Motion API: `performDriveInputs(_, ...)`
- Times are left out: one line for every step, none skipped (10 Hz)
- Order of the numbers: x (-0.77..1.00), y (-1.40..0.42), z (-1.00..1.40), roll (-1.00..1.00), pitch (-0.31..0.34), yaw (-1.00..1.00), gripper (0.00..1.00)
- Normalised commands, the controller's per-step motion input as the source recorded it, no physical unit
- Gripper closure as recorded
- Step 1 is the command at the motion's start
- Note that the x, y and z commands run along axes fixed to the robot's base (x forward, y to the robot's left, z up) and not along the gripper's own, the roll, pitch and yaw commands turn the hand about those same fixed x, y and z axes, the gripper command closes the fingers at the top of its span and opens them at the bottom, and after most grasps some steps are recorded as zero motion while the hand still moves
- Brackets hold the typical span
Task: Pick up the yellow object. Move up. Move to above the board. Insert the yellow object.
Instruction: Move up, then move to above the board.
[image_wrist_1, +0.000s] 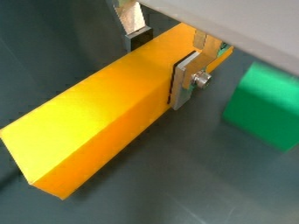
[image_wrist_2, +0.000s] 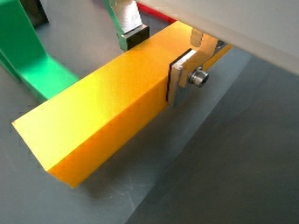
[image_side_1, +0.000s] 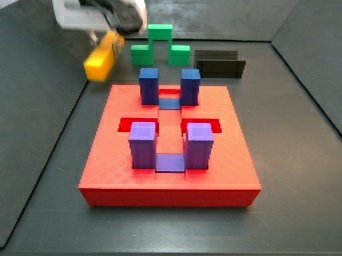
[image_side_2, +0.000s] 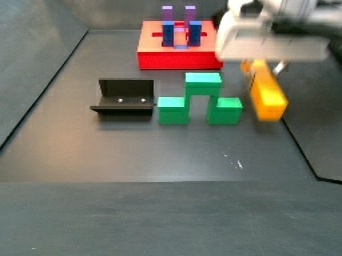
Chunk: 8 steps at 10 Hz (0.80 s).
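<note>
In a wrist view the gripper (image_wrist_1: 160, 58) has its two silver plate fingers (image_wrist_1: 184, 79) pinched on the sides of the yellow object (image_wrist_1: 100, 118), gripping it near its middle while the long bar reaches out across the dark floor; a green stepped block (image_wrist_1: 264, 105) shows beside the bar, apart from it. In a wrist view from the opposite side the gripper (image_wrist_2: 158, 54) shows the same clamp, one finger (image_wrist_2: 184, 74) flat against the bar's side face and the yellow object (image_wrist_2: 103, 114) jutting out past it; the green stepped block (image_wrist_2: 26, 45) lies beyond the bar's far edge, not touching. In a side view the gripper (image_side_1: 102, 18) sits high at the back, holding the yellow object (image_side_1: 102, 55) tilted and clear of the floor, just off the far corner of the board (image_side_1: 171, 160) and not yet over it; the board carries blue and purple posts (image_side_1: 146, 83), and the green stepped block (image_side_1: 159, 45) and a dark fixture (image_side_1: 221, 65) stand behind it. In a side view from the opposite end the gripper (image_side_2: 267, 38) holds the yellow object (image_side_2: 267, 90) hanging beside the green stepped block (image_side_2: 201, 98), with the fixture (image_side_2: 126, 98) further along and the board (image_side_2: 175, 46) well behind.
</note>
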Motion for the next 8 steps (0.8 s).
performDriveInputs(-0.01,-0.04,0.41,0.00,0.053,0.02,1.00)
performDriveInputs(0.00,0.00,1.40,0.00,0.000,0.00,1.00)
performDriveInputs(-0.02,0.00,1.40,0.00,0.015,0.00,1.00)
performDriveInputs(-0.05,0.00,1.40,0.00,0.030,0.00,1.00)
performDriveInputs(-0.04,0.00,1.40,0.01,-0.002,0.00,1.00)
performDriveInputs(0.00,0.01,1.40,0.01,0.032,0.00,1.00)
performDriveInputs(0.01,0.01,1.40,0.00,0.075,0.00,1.00)
performDriveInputs(0.01,0.00,1.40,0.00,0.085,0.00,1.00)
